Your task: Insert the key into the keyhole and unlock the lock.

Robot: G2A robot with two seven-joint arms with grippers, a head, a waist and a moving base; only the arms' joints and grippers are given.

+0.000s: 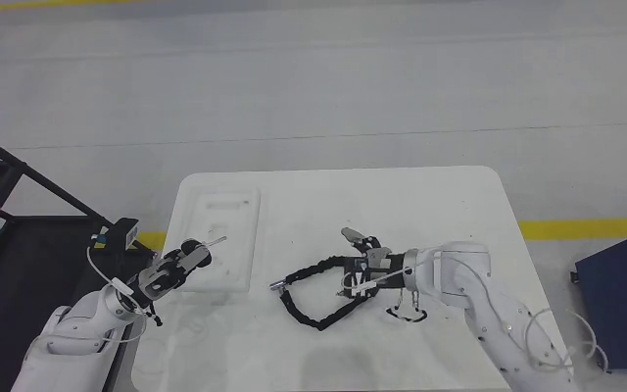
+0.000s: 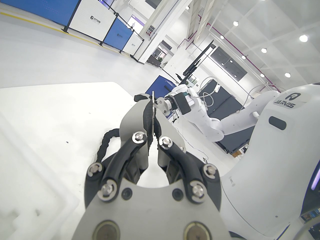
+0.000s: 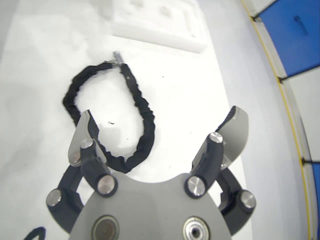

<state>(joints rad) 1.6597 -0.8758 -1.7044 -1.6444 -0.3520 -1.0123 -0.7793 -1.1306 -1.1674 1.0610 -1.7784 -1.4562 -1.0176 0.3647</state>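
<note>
Nearest my left wrist camera, the left gripper [image 2: 152, 114] has its fingers pressed together on the key [image 2: 152, 99]. The thin blade stands edge-on and pokes out past the fingertips, so I judge the pick-up done. Ahead of that gripper and well apart from it, the chain lock [image 3: 148, 123] lies as a black fabric-sleeved loop on the table [image 3: 190, 88], with the white foam tray [image 3: 155, 23] just beside the key hand in the top view.

My right gripper [image 3: 160, 112] hovers well above the near end of the loop with its fingers spread wide and nothing between them. One finger [image 3: 86, 128] overlaps the sleeve, though it doesn't touch it, and the other is over bare table. The chain's bare metal end [image 3: 117, 56] points away from this gripper, toward the tray. I cannot make out the keyhole anywhere; the lock body is that bare metal end.

I'd call this the securing step: key in hand, lock not yet held. Next I'd need the right fingers to close on the lock body and turn the keyhole towards the left arm. Then I'd carry the key across, line the blade up with the slot, push in and twist. With a blade that thin, alignment will be the fussy part.
</note>
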